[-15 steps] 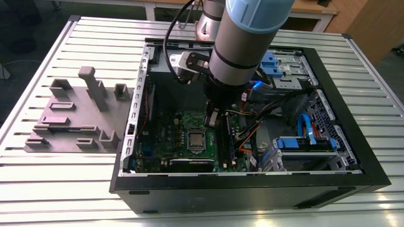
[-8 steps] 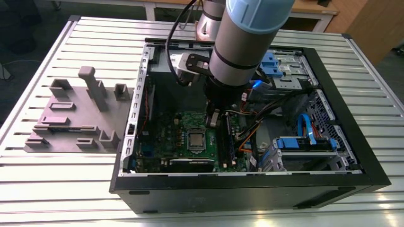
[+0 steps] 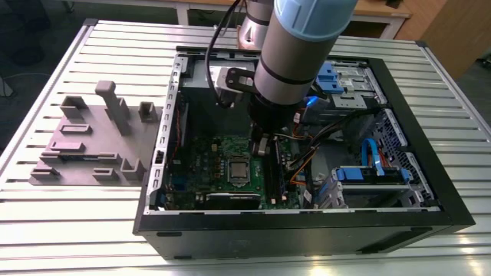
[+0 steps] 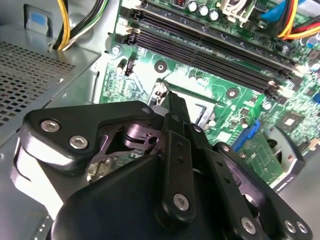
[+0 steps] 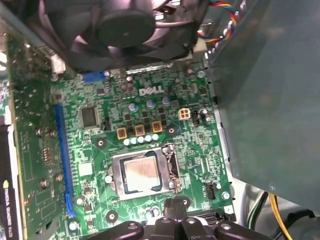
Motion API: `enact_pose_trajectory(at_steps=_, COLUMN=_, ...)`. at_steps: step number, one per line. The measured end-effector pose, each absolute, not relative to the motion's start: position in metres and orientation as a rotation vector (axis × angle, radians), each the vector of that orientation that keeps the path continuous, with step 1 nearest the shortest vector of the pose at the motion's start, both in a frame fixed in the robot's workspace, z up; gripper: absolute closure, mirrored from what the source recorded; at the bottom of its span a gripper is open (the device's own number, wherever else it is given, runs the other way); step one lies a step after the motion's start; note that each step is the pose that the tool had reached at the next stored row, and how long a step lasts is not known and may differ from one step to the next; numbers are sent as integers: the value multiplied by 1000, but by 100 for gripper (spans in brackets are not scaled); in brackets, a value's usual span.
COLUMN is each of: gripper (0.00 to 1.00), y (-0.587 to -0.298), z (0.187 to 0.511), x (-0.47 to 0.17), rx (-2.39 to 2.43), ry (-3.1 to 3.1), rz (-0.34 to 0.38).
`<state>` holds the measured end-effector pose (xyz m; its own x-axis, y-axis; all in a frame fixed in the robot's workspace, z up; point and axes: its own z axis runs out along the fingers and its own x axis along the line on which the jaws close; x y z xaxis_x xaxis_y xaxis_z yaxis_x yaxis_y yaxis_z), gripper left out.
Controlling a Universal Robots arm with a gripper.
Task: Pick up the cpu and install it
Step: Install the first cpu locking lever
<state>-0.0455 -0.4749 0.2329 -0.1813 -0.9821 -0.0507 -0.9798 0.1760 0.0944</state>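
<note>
**Already seated: the cpu lies in its socket while the gripper hangs just above the board**

Inside the open computer case [image 3: 429, 218] on the slatted bench [image 3: 69, 241], the arm [image 3: 295, 57] reaches down over the green motherboard [image 3: 207, 155]. The cpu [image 5: 142, 174], a small square chip with a pale metal top, lies flat within the metal socket frame [image 5: 116, 176] at the middle of the board; in the exterior view it shows as a light square [image 3: 239, 169] just beside the arm's lower end, toward the exterior view's left.

The gripper [image 4: 172, 102] hovers over the board near the socket. In the second wrist view its black fingers [image 4: 176, 112] are drawn together into one narrow tip with no gap between them, and nothing is held. In the first wrist view the fingertip [image 5: 172, 206] sits just beside the socket frame's edge, apart from the chip.

Long black memory slots [image 4: 210, 55] run across the board beyond the gripper. A black fan [image 5: 125, 25] stands over the board's far end. Outside the case, on the exterior view's left, a mauve-grey tray [image 3: 84, 149] with raised blocks rests on the bench.
</note>
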Motion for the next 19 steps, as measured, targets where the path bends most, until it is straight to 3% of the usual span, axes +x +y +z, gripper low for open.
enact_pose_trajectory(at_steps=19, gripper=90, y=-480, z=232, x=-46, rx=2109, ry=-2304, rz=-147)
